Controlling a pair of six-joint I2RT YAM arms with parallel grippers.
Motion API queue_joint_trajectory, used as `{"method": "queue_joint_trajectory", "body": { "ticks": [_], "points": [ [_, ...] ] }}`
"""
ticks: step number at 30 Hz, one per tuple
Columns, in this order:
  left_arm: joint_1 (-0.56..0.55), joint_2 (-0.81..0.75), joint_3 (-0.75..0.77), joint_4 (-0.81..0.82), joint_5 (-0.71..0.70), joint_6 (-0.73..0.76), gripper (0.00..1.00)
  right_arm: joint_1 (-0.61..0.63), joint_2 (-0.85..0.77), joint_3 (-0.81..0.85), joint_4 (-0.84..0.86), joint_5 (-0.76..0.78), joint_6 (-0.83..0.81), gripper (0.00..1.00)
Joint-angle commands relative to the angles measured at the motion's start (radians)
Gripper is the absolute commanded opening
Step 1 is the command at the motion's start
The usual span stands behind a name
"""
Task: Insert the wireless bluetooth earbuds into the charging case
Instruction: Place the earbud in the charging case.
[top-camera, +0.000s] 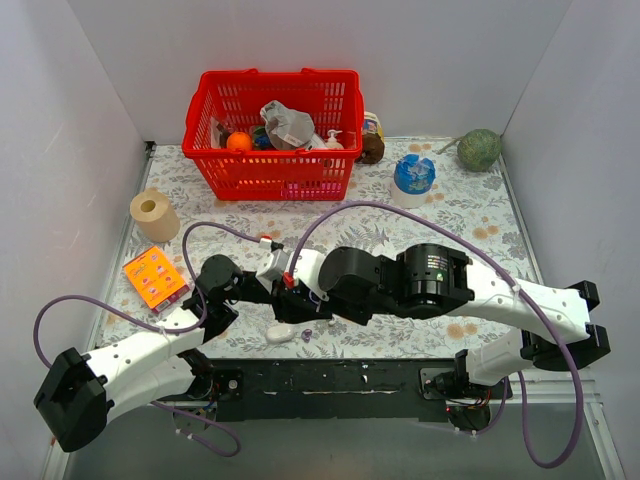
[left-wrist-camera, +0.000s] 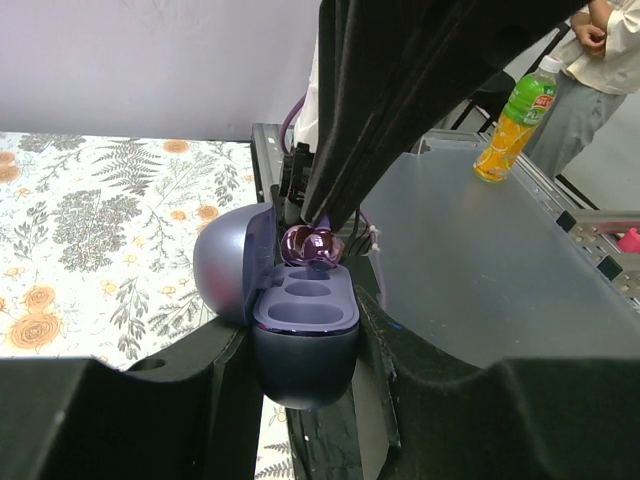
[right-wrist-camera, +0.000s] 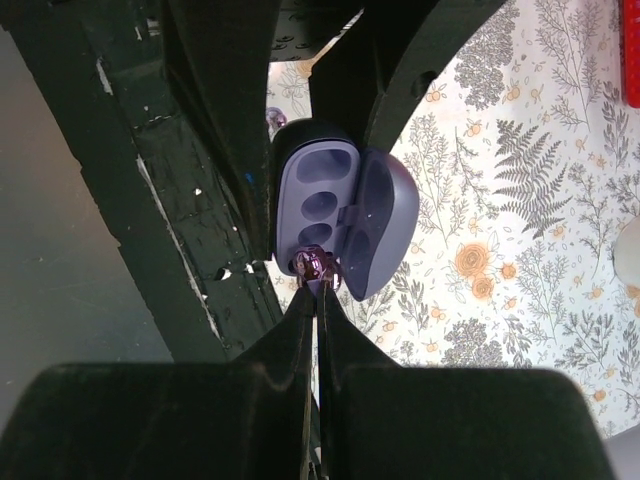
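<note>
The charging case (left-wrist-camera: 305, 330), blue-grey with pale sockets, sits upright between the fingers of my left gripper (left-wrist-camera: 305, 345), which is shut on its body. Its lid (left-wrist-camera: 228, 265) hangs open to the left. My right gripper (right-wrist-camera: 318, 285) is shut on a shiny purple earbud (right-wrist-camera: 310, 263), holding it at the end of the case (right-wrist-camera: 315, 190) by the last socket; the other three sockets show empty. In the top view both grippers meet near the table's front edge, left gripper (top-camera: 290, 305) under right gripper (top-camera: 300, 285). A tiny purplish piece (top-camera: 307, 334) lies on the cloth below them.
A red basket (top-camera: 270, 135) full of items stands at the back. A paper roll (top-camera: 153, 213) and an orange packet (top-camera: 155, 277) lie left, a blue-topped cup (top-camera: 413, 178) and a green ball (top-camera: 480, 150) at the back right. A white object (top-camera: 282, 333) lies near the front edge.
</note>
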Motion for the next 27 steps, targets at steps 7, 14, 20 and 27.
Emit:
{"method": "queue_joint_trajectory", "body": {
  "ticks": [7, 14, 20, 27],
  "points": [
    [-0.003, 0.008, 0.061, 0.141, 0.065, -0.094, 0.0, 0.029, -0.024, -0.002, 0.009, -0.024, -0.017, 0.01],
    [-0.003, 0.017, 0.068, 0.127, 0.073, -0.094, 0.0, 0.029, -0.016, 0.033, 0.012, 0.014, -0.01, 0.01],
    [-0.003, 0.005, 0.067, 0.07, 0.058, -0.051, 0.0, 0.03, 0.001, 0.099, 0.018, 0.051, 0.004, 0.01],
    [-0.003, -0.04, 0.042, 0.044, 0.032, -0.008, 0.0, 0.026, 0.021, 0.217, -0.026, -0.055, 0.042, 0.01]
  ]
}}
